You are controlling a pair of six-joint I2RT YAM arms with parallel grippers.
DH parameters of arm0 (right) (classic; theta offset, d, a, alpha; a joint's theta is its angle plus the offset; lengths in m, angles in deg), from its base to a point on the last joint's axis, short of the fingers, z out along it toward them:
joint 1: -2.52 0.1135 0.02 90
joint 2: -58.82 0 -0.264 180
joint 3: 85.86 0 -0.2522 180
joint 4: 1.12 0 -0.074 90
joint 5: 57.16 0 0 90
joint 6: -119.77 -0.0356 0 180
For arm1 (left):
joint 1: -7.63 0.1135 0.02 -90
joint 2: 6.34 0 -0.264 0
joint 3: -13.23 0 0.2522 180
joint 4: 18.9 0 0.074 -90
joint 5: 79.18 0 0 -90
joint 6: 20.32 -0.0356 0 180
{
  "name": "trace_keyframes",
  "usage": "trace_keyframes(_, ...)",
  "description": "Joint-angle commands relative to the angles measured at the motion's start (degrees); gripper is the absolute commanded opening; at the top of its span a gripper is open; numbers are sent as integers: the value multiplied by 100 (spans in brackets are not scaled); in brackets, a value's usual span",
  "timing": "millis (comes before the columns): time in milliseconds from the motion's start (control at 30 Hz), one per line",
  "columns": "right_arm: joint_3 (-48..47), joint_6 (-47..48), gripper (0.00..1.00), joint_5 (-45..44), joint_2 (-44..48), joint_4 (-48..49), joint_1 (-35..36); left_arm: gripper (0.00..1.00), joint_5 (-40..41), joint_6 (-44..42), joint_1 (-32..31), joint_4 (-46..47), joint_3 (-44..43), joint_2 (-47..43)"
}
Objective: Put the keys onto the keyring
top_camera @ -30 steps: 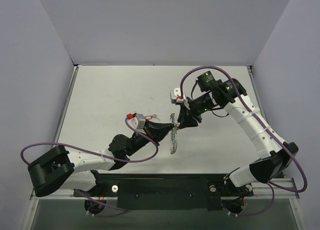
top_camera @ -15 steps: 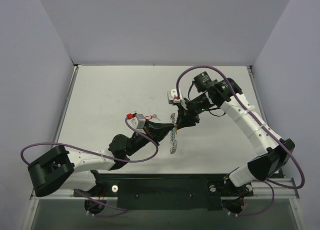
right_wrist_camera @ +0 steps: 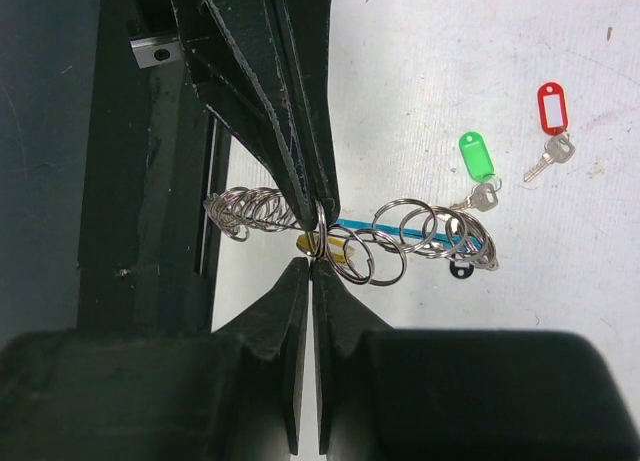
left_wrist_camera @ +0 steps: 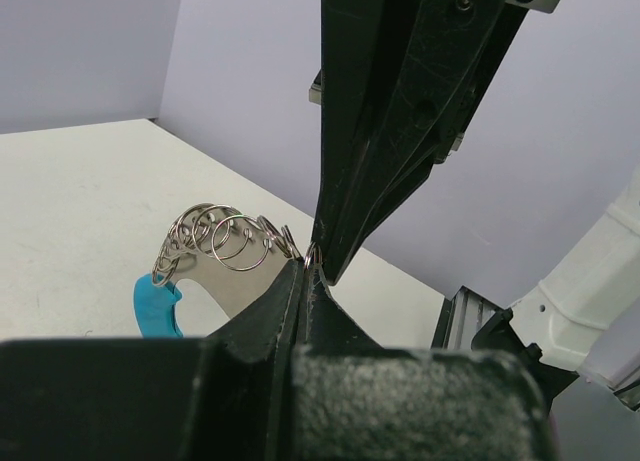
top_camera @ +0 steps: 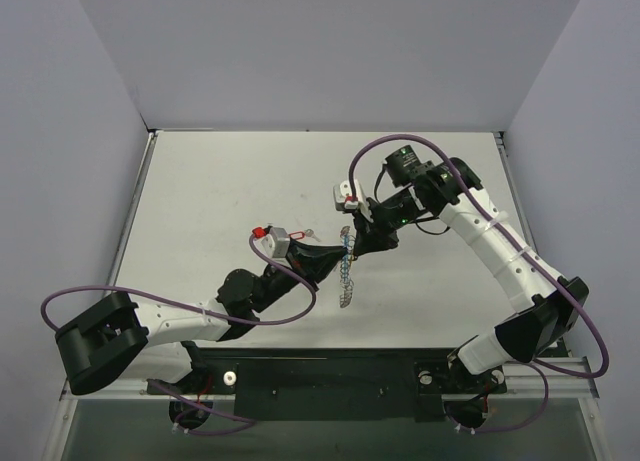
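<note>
Pinching one stretch of wire from opposite sides, the left gripper [left_wrist_camera: 305, 268] and the right gripper [right_wrist_camera: 312, 263] meet tip to tip. Both are clenched on the keyring [right_wrist_camera: 400, 239], a large loop of silvery coiled wire with a bright blue curved plastic segment. To do this step well, I judge one pincer should hold firm while the other parts neighbouring coils just enough for a key, without twisting the loop. An oblong yellow plastic tag [right_wrist_camera: 335, 249] sits just behind the coils; whether it is threaded I cannot tell. Farther off, on the white table [right_wrist_camera: 450, 41], lie the green-tagged silver key [right_wrist_camera: 477, 161] and, beyond it, the red-tagged silver key [right_wrist_camera: 551, 106], both apart from the ring.
</note>
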State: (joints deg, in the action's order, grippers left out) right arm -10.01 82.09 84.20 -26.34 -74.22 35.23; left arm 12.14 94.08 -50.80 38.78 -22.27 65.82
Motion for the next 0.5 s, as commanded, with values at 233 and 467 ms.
trace_keyframes(233, 346, -186, 0, 33, 176, 53, 218, 0, 298, 38, 69, 2278, -173, -220)
trace_keyframes(467, 461, -511, 7, 59, 193, 282, 324, 0, 263, 56, 69, 2287, -200, -176)
